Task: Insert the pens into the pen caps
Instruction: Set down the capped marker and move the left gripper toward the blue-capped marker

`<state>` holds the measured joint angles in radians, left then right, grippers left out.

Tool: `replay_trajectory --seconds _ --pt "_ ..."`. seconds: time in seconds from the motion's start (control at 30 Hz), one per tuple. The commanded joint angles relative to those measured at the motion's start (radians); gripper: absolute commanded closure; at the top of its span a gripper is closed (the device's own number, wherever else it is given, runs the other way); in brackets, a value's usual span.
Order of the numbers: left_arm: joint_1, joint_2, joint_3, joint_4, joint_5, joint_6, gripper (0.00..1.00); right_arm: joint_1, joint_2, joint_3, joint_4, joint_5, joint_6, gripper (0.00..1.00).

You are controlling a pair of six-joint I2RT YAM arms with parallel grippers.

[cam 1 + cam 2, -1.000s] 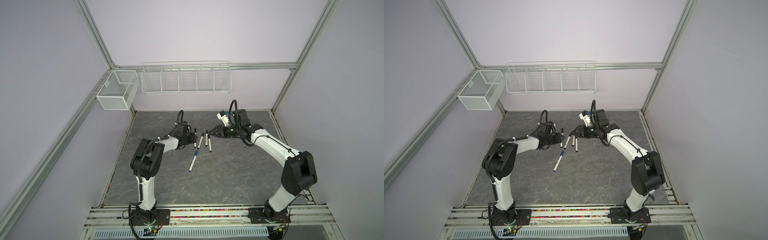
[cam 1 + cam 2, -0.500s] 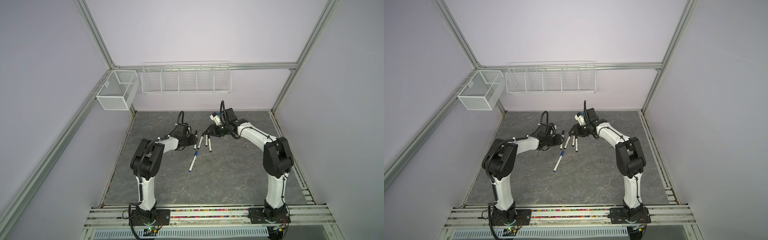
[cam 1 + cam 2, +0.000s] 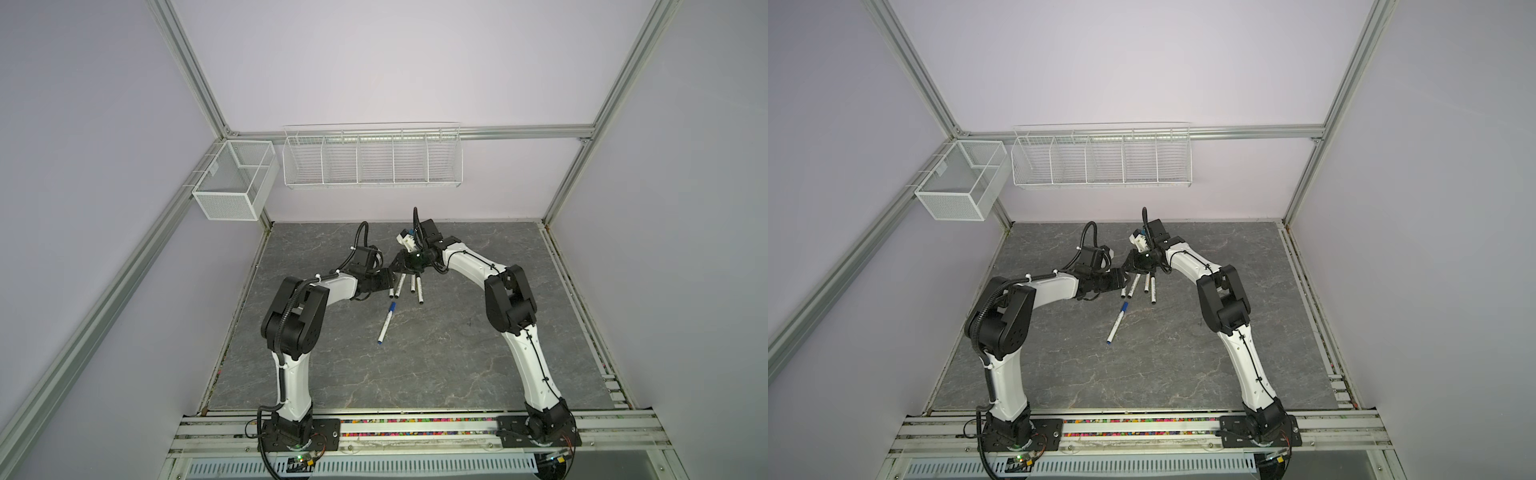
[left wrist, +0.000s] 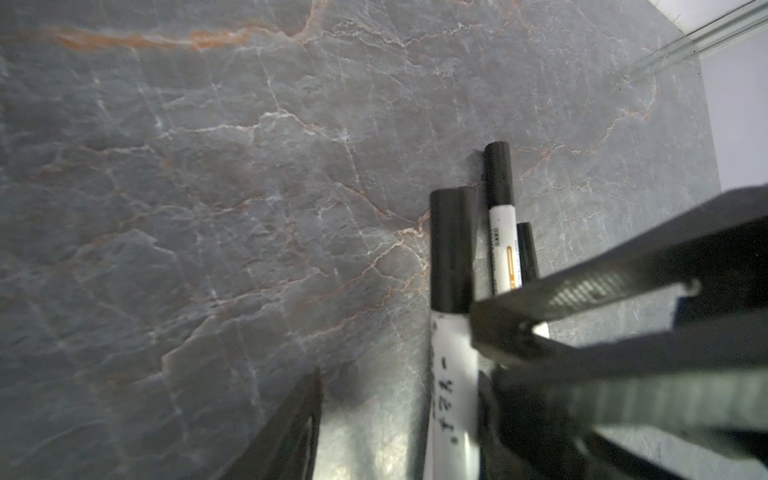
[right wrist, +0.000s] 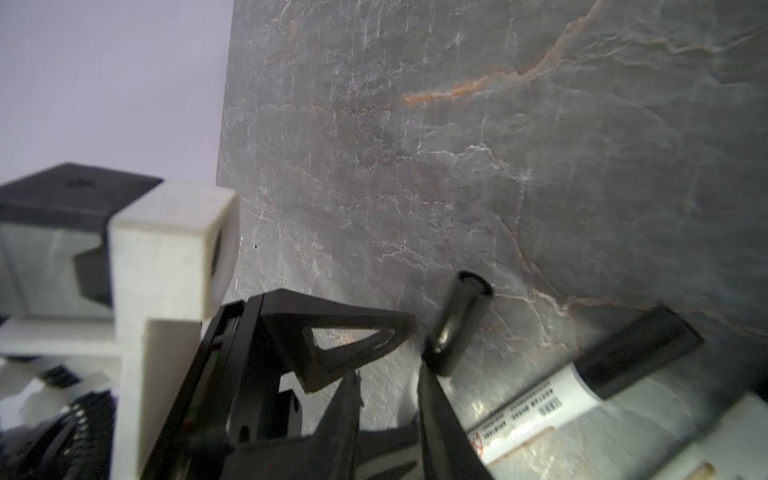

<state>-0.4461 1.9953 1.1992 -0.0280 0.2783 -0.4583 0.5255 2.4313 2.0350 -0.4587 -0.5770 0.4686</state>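
Observation:
Several white pens [image 3: 400, 286] with black ends lie side by side at the middle back of the table, and one blue-ended pen [image 3: 386, 323] lies nearer the front. My left gripper [image 3: 390, 277] is open around one pen [image 4: 453, 395], which lies against one finger while the other finger [image 4: 291, 428] stands well off. My right gripper [image 5: 388, 374] sits right beside it, jaws narrow but apart, with bare table between them. The black cap of the pen between my left fingers lies at the tip of one right finger [image 5: 440, 415], outside the jaws. Another capped pen [image 5: 582, 386] lies beyond it.
The right gripper's fingers [image 4: 582, 291] cross over the pens close to my left gripper. A white wire basket [image 3: 372, 158] hangs on the back wall and a mesh box [image 3: 232, 178] on the left rail. The grey stone table [image 3: 415, 374] stretches toward the front.
The right gripper has swung left to meet the left gripper over the pens, and its jaws have narrowed. The left arm and the pens have not moved.

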Motion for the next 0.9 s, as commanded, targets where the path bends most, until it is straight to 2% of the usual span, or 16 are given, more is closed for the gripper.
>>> replay_trajectory --seconds 0.0,0.27,0.47,0.6,0.7,0.87 --pt "-0.008 0.008 0.027 0.028 0.03 0.013 0.44 0.007 0.04 0.034 -0.02 -0.006 0.024 0.73" --pt "-0.005 0.009 0.021 0.046 0.039 0.027 0.43 0.007 0.061 0.036 0.003 0.023 0.027 0.75" --pt "0.001 0.01 -0.003 0.08 0.001 -0.002 0.44 0.007 0.065 0.035 -0.021 0.029 0.01 0.75" --pt "0.001 0.026 -0.007 0.085 -0.06 -0.024 0.48 0.007 0.036 0.003 -0.012 0.031 0.001 0.75" --pt "0.001 0.044 -0.009 0.108 -0.056 -0.035 0.56 0.008 0.002 -0.024 0.004 0.028 0.0 0.75" --pt "0.001 0.066 -0.01 0.137 -0.025 -0.052 0.58 0.008 -0.04 -0.071 0.004 0.046 -0.008 0.75"
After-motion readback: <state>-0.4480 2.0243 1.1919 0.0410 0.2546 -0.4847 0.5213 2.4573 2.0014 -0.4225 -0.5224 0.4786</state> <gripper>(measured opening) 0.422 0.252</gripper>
